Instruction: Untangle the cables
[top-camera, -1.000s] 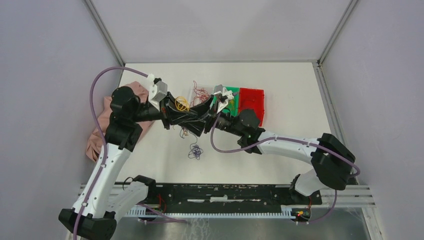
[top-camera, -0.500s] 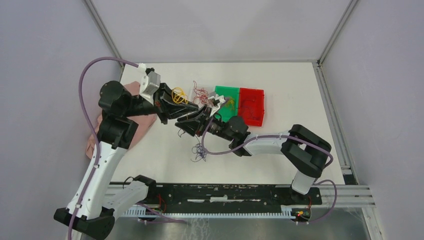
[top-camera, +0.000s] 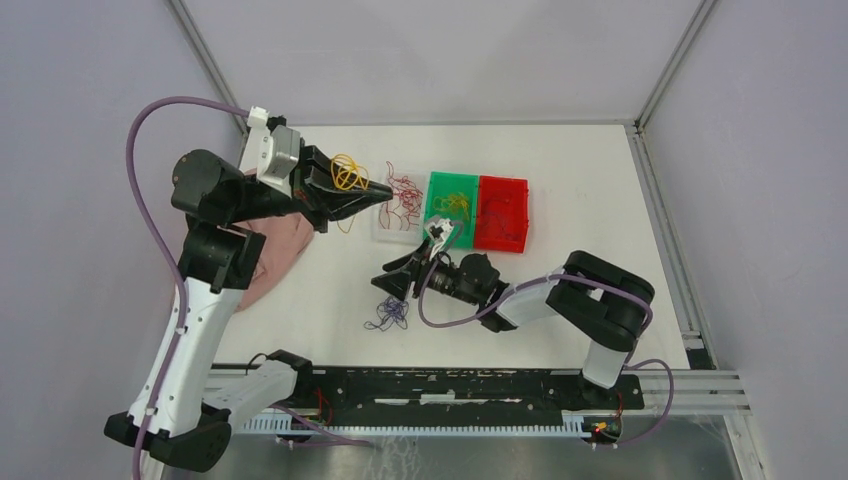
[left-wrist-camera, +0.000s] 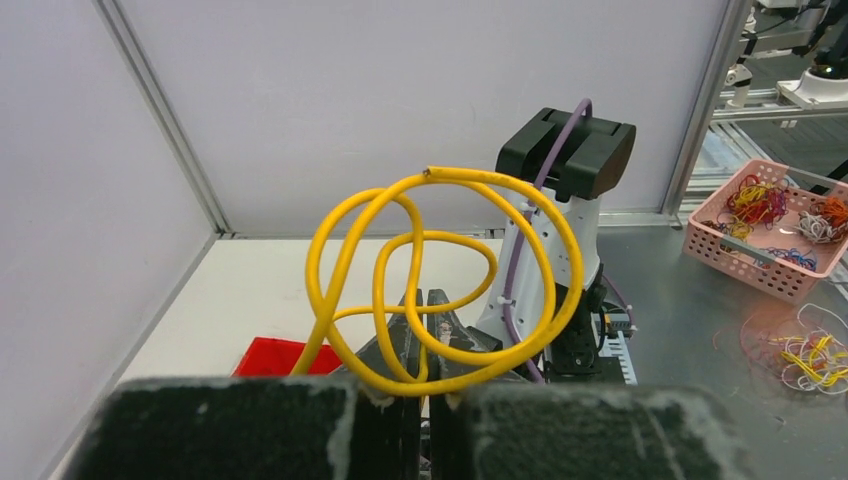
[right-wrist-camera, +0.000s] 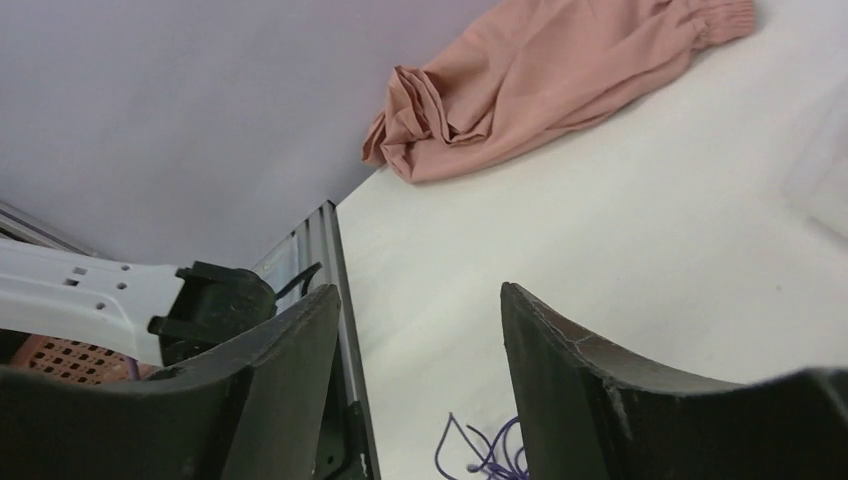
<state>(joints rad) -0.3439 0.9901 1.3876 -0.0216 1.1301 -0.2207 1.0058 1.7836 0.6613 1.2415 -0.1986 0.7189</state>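
My left gripper (top-camera: 383, 190) is raised over the far left of the table, shut on a looped yellow cable (top-camera: 347, 174). In the left wrist view the yellow cable (left-wrist-camera: 430, 280) curls above the closed jaws of the left gripper (left-wrist-camera: 428, 297). My right gripper (top-camera: 387, 285) is open and empty, low over the table's middle. A purple cable (top-camera: 388, 314) lies loose on the table just below it, and it shows between the open fingers in the right wrist view (right-wrist-camera: 488, 456), under the right gripper (right-wrist-camera: 415, 300). Dark red cables (top-camera: 402, 192) lie in a clear tray.
A green tray (top-camera: 437, 183) holding yellow cables and a red tray (top-camera: 503, 186) stand side by side at the back. A pink cloth (top-camera: 262, 262) lies at the table's left edge, also in the right wrist view (right-wrist-camera: 540, 70).
My left gripper has lifted higher with the yellow cable. My right gripper has drawn toward the near edge and stands open. The purple cable now lies alone on the table.
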